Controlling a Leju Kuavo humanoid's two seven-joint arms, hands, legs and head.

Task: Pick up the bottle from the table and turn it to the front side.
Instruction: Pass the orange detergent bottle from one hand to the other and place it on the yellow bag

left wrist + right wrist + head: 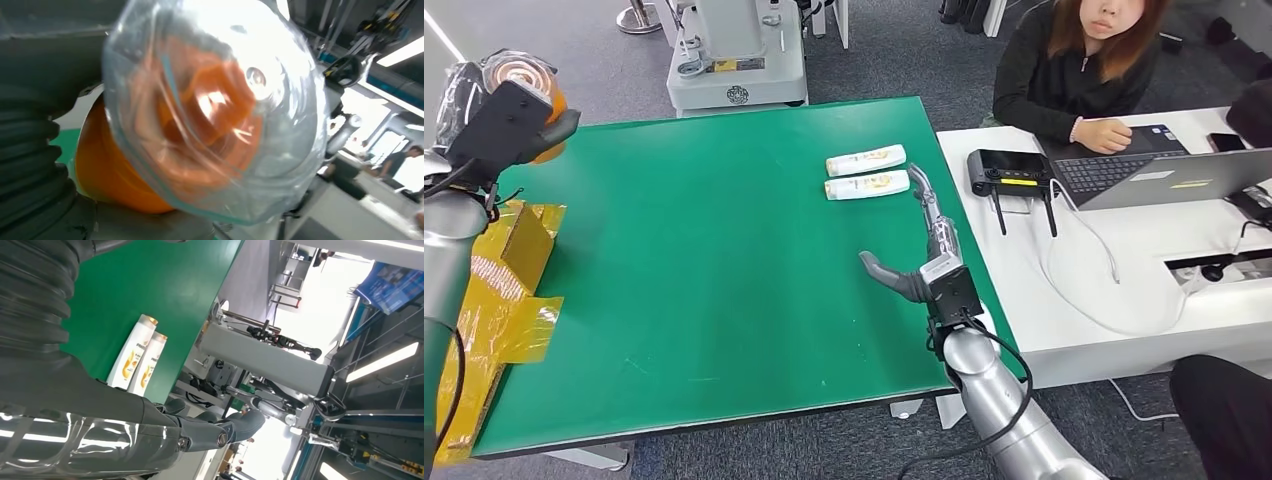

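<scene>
Head view: two white plastic shampoo bottles (867,173) lie side by side on green table (704,270), far right. Right hand (921,262) empty, fingers (924,195) spread, raised well above table. Left hand (499,120) raised, grips orange plastic-wrapped object (210,115)

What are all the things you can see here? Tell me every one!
table: one, green, in the middle.
bottles: two, white with yellow labels, lying side by side at the table's far right.
orange thing: one, wrapped in clear plastic, held up by the left hand.
yellow packaging: one pile, at the table's left edge.
desk: one, white, right of the table.
laptop: one, grey, on the desk.
controller: one, black with two antennas, on the desk.
person: one, in black, seated behind the desk.
machine: one, pale grey, beyond the table.
left hand: dark, raised at far left.
right hand: grey, fingers spread, raised well above the table.
</scene>
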